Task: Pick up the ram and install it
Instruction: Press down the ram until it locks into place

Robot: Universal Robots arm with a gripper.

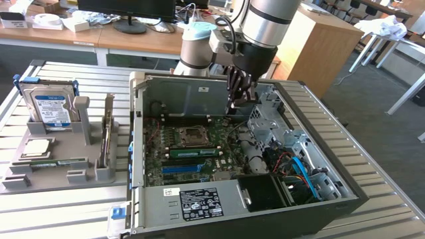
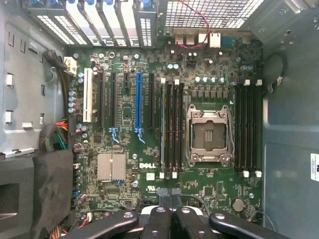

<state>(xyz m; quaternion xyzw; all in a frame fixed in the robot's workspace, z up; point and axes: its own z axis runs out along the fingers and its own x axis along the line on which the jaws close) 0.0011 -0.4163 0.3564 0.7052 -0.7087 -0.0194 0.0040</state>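
The black pincer [image 2: 172, 213], clenched and empty, hangs above the open grey computer case [image 1: 192, 97]; a long green ram stick [image 1: 192, 151] looks seated beside the processor socket, while a similar green stick [image 1: 58, 163] lies in the grey holder

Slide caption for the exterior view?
Shut gripper over the motherboard of the open PC case; green ram lying on the grey tray with hard drive and processor.

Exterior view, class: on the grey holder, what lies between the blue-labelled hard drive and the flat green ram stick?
The square silver processor chip sits between the hard drive and the ram, as the exterior view shows.
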